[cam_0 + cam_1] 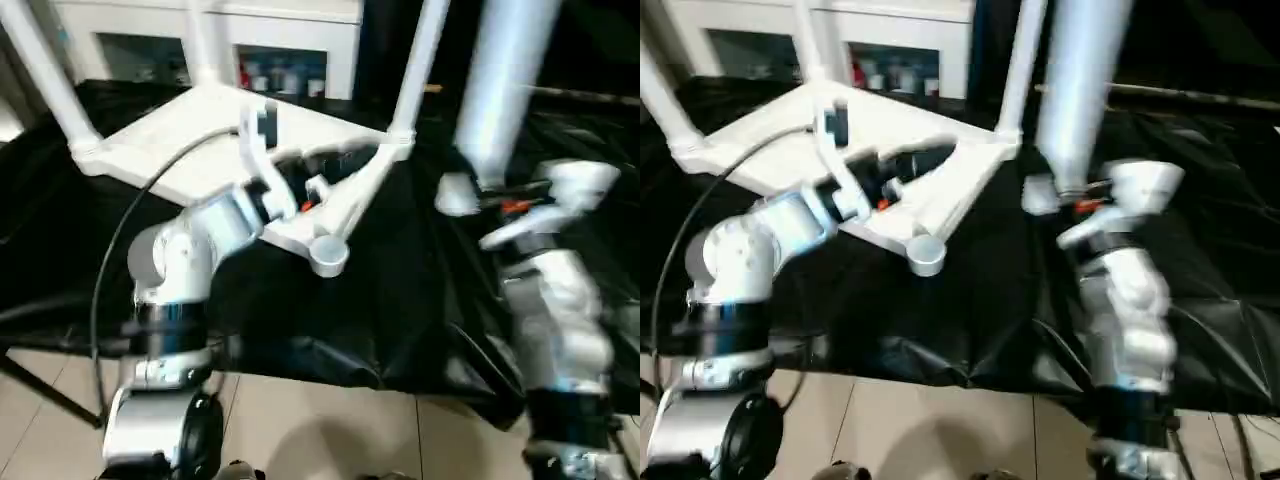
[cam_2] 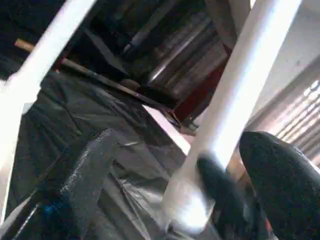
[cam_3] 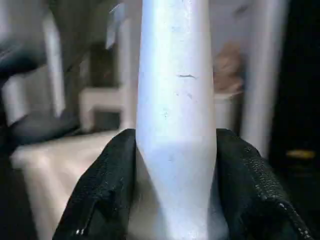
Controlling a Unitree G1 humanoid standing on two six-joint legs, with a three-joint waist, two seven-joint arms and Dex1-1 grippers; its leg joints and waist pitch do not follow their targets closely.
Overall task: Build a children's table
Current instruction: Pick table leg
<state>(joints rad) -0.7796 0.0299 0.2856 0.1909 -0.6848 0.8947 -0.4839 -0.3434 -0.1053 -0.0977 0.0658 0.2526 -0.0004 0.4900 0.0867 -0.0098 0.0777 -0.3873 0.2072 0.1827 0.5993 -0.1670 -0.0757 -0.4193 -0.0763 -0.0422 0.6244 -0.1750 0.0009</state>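
**Last leg in hand, one socket left to fill**

The tabletop (image 1: 215, 135) lay upside down on the black-draped surface (image 1: 400, 310), three white legs (image 1: 418, 62) already standing up from its corners. The near corner socket (image 1: 327, 256) was empty and open.

The right gripper (image 3: 175, 190) had its fingers (image 3: 107, 190) clamped on the fourth leg (image 1: 500, 85), held upright to the right of the tabletop and well apart from the empty socket. The left gripper (image 1: 262, 130) hung over the tabletop's ribbed underside with its fingers (image 2: 82, 175) spread wide, holding nothing.

The leg looked like a light, stiff, hollow plastic tube with a smooth, rather slippery skin; its length would give it leverage against the grip, so a hold low down, near the thick end, seemed best for steering it into the socket. The tabletop, being light, would likely slide on the slick cloth unless steadied at its rim.

A white cabinet (image 1: 290, 30) behind held small items on its shelves, too blurred to name.
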